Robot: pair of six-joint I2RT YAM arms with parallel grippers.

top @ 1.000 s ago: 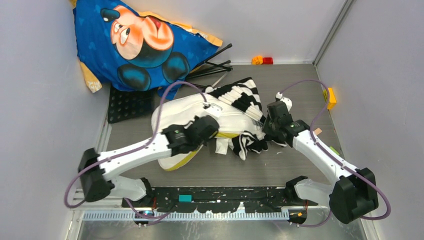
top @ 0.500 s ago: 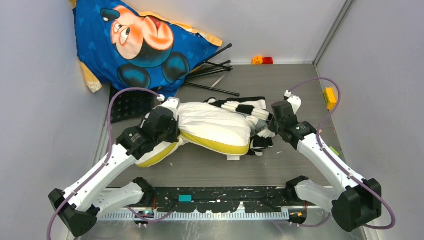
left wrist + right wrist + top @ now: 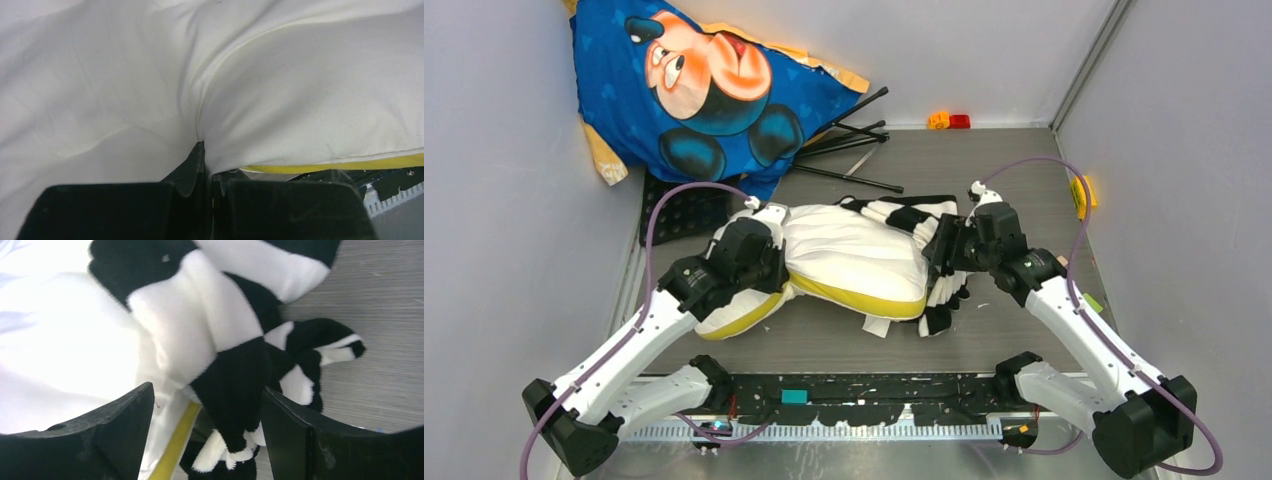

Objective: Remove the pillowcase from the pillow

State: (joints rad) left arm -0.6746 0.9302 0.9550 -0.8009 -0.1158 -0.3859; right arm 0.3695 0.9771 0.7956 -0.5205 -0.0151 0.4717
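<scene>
The left end effector (image 3: pixel 202 150) has its two fingers pressed together with almost no gap. They pinch a fold of the white pillow (image 3: pixel 300 100) at a deep crease, and cloth bulges on both sides of the tips. A yellow edge of the pillow shows just to the right of the fingers, low in the wrist view. From above, this end effector pinches the pillow in left of its middle, with a yellow-rimmed corner poking out beneath the arm.

The right end effector (image 3: pixel 206 390) stands wide open, its fingers well apart. Black-and-white folds of the pillowcase (image 3: pixel 235 315) hang between them, but neither finger clamps the cloth. White pillow and a strip of its yellow edge lie beside the left finger. To the right, a loose striped tail rests on the grey desk (image 3: pixel 1014 170).

The pillow lies across the middle of the desk between the two arms, its yellow edge toward the arm bases. The pillowcase is bunched up at the pillow's right end, wrapping only that end, and most of the pillow is bare.

Farther off, a blue cartoon cushion (image 3: pixel 704 90) leans in the far left corner. Thin black rods (image 3: pixel 849 130) lie beside it, and a black pegged mat (image 3: pixel 679 210) lies below it.
</scene>
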